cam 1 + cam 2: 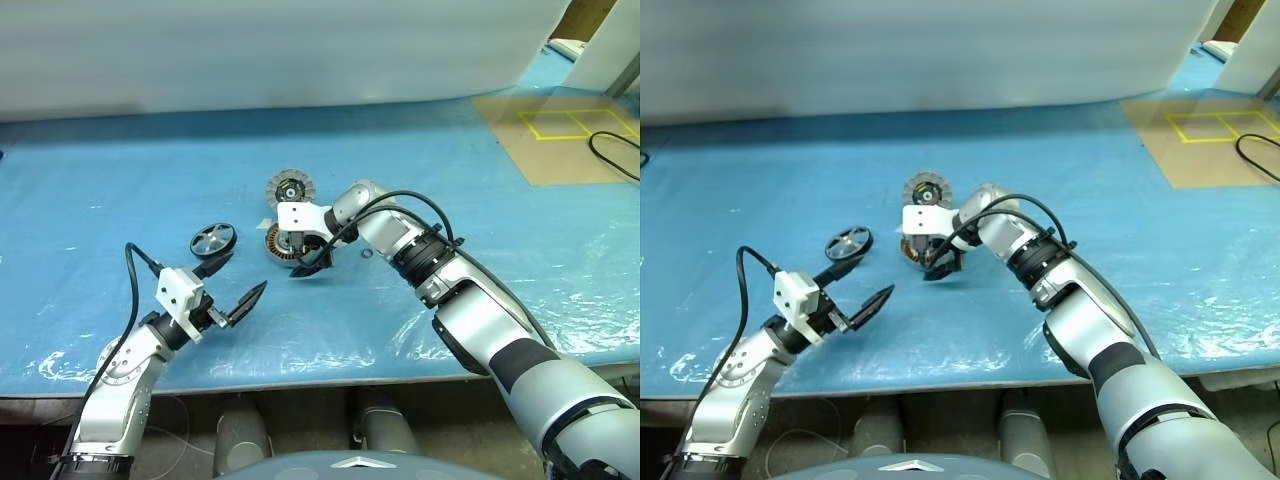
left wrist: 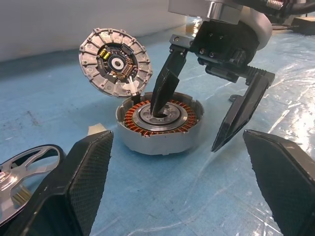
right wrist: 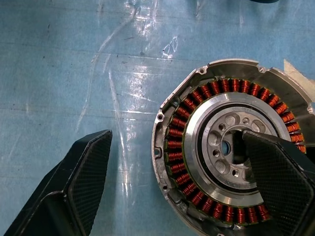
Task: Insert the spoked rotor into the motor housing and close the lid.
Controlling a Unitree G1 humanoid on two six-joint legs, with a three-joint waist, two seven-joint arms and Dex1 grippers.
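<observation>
I have the shallow round silver-grey motor housing [image 2: 158,125] sitting open near the middle of the blue plastic-covered bench [image 1: 120,180], its ring of copper-brown windings around the metal hub facing up. Its round silver-grey lid [image 2: 114,61] stands raised at the housing's far edge, joined there, with the radially ribbed face and dark centre turned toward me.

My right gripper [image 2: 197,125] is angled down over the housing with its two black fingers spread wide. One finger [image 2: 165,91] has its tip down inside the housing at the central hub; the other hangs outside the housing wall, its tip close to the bench. It holds nothing. From the right wrist view I see one finger lying over the hub and the other over bare blue sheet beside the housing.

The small dark spoked rotor [image 1: 213,239], black rim with silvery spokes, lies flat on the bench to the left of the housing, apart from it. My left gripper [image 1: 233,281] hovers just on the near side of the rotor, fingers wide apart and empty, pointing toward the housing; one fingertip is close to the rotor's rim, though I cannot tell whether it touches.
</observation>
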